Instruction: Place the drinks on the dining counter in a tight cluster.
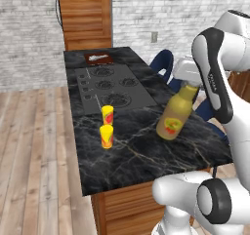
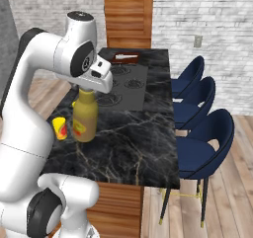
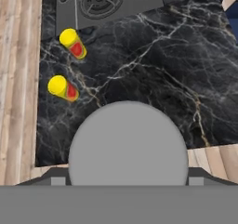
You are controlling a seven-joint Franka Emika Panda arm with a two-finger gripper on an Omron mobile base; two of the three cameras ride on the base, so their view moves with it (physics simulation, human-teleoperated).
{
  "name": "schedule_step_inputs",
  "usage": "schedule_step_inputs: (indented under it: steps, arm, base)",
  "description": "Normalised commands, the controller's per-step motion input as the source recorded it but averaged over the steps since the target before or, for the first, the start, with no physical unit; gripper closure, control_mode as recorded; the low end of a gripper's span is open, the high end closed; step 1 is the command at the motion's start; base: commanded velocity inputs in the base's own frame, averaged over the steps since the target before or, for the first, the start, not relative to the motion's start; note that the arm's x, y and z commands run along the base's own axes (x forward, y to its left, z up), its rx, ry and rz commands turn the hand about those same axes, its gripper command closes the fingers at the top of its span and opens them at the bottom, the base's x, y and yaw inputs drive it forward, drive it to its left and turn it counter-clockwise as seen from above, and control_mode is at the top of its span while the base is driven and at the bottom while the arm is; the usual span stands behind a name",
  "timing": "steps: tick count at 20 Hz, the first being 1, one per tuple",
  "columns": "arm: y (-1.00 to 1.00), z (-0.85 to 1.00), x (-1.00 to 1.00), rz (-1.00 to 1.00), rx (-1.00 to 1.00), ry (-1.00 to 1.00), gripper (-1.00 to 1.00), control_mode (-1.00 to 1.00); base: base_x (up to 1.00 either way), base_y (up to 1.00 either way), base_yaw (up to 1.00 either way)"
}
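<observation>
A large mustard-yellow bottle (image 1: 175,114) (image 2: 85,118) with a red-yellow label is held tilted near the front right of the dining counter (image 1: 136,156) (image 2: 138,148). My gripper (image 1: 188,84) (image 2: 89,88) sits on its top, shut around the grey cap (image 3: 128,144). That cap hides most of my fingers in the hand view. I cannot tell whether the bottle's base touches the marble. Two small yellow cans with red labels (image 1: 107,115) (image 1: 106,136) (image 3: 73,43) (image 3: 62,87) stand close together near the counter's left edge, well left of the bottle.
A black cooktop (image 1: 112,88) (image 2: 128,84) is set into the counter's middle. A brown board (image 1: 99,58) lies at the far end. Blue chairs (image 2: 202,143) line the right side. Bare marble lies between the cans and the bottle.
</observation>
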Motion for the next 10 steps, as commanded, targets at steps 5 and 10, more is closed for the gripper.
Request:
schedule_step_inputs:
  steps: [5, 10]
  arm:
    - [0.47, 0.21, 0.59, -0.11, -0.24, 0.41, 1.0, -1.0]
    - [0.11, -0.25, 0.8, -0.02, -0.08, 0.06, 1.0, -1.0]
  base:
    - [0.0, 0.0, 0.0]
    - [0.0, 0.0, 0.0]
